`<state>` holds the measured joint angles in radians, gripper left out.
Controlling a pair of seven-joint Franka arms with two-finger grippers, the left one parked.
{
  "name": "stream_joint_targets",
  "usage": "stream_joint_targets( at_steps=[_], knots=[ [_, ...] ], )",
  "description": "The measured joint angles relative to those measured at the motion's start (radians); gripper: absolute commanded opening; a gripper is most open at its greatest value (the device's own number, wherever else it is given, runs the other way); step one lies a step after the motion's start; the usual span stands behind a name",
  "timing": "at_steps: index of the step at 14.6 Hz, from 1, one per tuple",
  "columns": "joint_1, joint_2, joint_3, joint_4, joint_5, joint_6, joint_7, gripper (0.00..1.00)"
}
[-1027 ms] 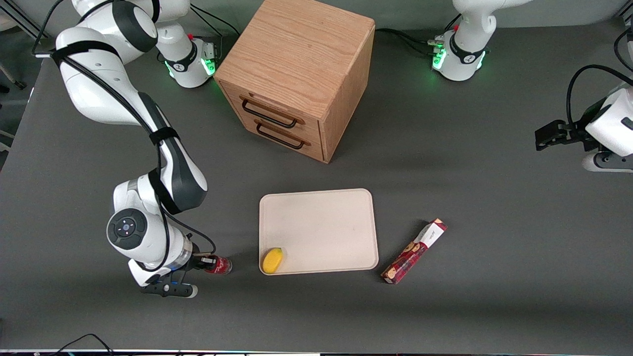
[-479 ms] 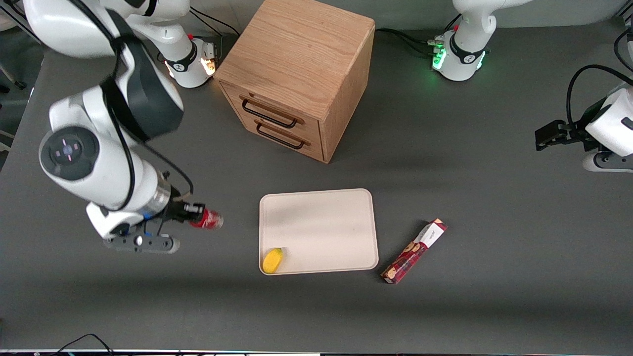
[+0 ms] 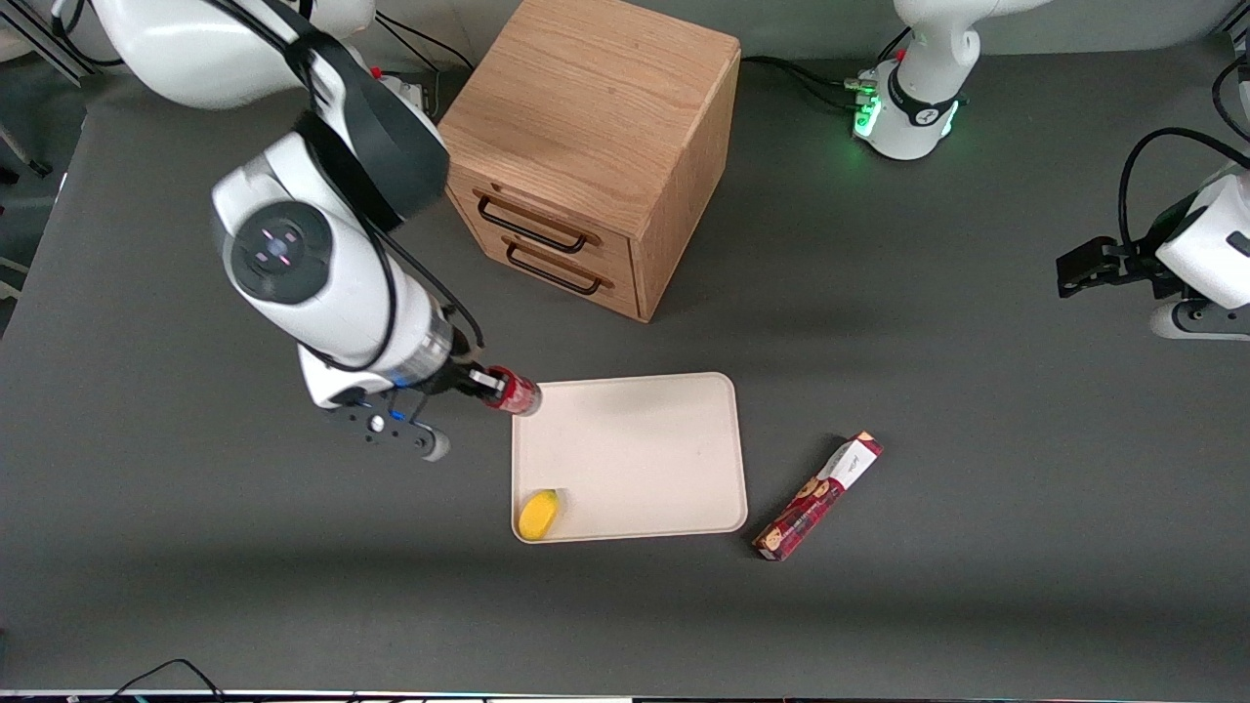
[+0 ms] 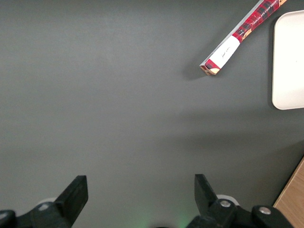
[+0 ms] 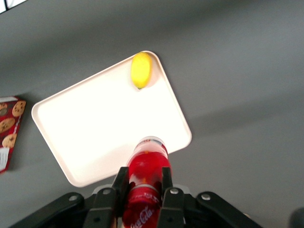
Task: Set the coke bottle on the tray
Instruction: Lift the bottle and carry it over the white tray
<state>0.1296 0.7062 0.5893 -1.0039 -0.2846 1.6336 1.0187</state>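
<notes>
From the front, the hand (image 3: 485, 383) hung over the dark grey desk (image 3: 977, 410), clamped on the coke bottle (image 3: 512, 392) above the tray (image 3: 635, 459) corner farthest from the camera. At the right wrist, the fingers (image 5: 167, 183) pinched the bottle above the tray's rim, a yellow fruit (image 5: 141, 70) at another corner.

The coke bottle (image 3: 512, 392) is red with a white script logo on its label, held in the black end effector (image 3: 485, 383) on a white arm with dark grey joints. The tray (image 3: 645, 459) is plain cream-beige. A yellow fruit (image 3: 538, 515) lies on it. The cookie box (image 3: 818, 495) is red tartan with a white end panel. The cabinet (image 3: 596, 137) is light oak grain with dark handles. The counter (image 3: 977, 439) is matt dark grey.
</notes>
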Motion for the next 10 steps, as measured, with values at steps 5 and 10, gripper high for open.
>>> stream_joint_targets(
  at_steps=[5, 10],
  knots=[
    [0.003, 0.083, 0.001, -0.164, -0.089, 0.202, 0.092, 0.12],
    [0.003, 0.084, 0.006, -0.284, -0.179, 0.274, 0.160, 0.73]
  ],
)
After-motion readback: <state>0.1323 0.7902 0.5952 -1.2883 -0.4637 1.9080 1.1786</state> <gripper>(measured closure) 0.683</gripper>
